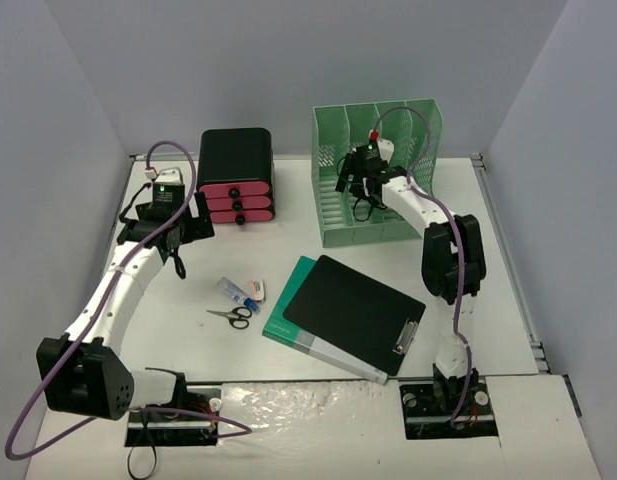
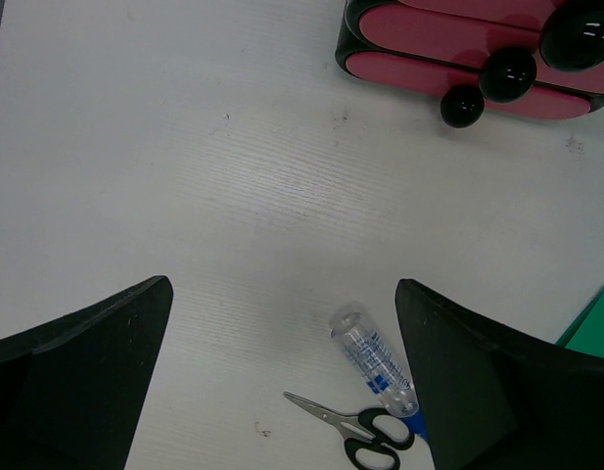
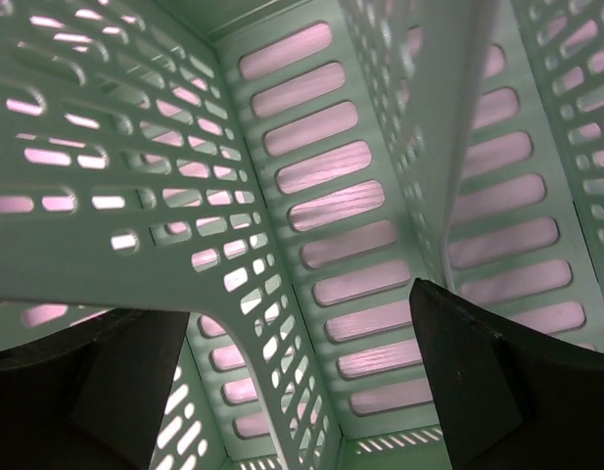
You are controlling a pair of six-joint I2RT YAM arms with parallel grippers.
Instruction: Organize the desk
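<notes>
The desk (image 1: 498, 250) is seen white and matte, boxed in by pale grey walls (image 1: 288, 60). At its far edge a black drawer unit (image 1: 236, 175) is set, its three pink drawers pushed in; beside it stands a green file rack (image 1: 363, 236). The right gripper (image 3: 302, 333) is astride a rack divider, jaws spread wide, nothing gripped. The left gripper (image 2: 282, 323) is held wide above bare surface, near scissors (image 2: 355, 431) and a clear tube (image 2: 372, 357).
</notes>
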